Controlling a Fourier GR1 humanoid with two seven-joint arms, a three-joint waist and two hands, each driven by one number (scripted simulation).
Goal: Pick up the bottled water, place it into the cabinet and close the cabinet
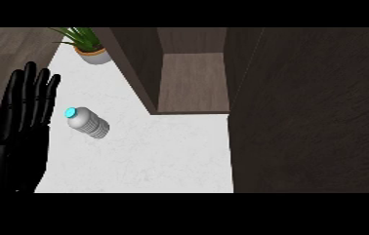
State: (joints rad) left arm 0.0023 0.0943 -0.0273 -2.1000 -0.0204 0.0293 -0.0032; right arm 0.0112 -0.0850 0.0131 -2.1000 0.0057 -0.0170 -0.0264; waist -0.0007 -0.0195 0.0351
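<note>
Head view shows the bottled water (pixel 88 123) standing on the white tabletop (pixel 166 151), just right of the resting left hand (pixel 25 112) with its fingers (pixel 32 80) straight and open, the open cabinet (pixel 191 83) beyond, a potted plant (pixel 90 46) behind

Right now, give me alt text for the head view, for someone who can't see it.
A bottled water with a blue cap stands upright on a white counter, just right of the robot's open black left hand. Behind it stands an open wooden cabinet with a bare shelf, and a potted plant sits at the far left.
</note>
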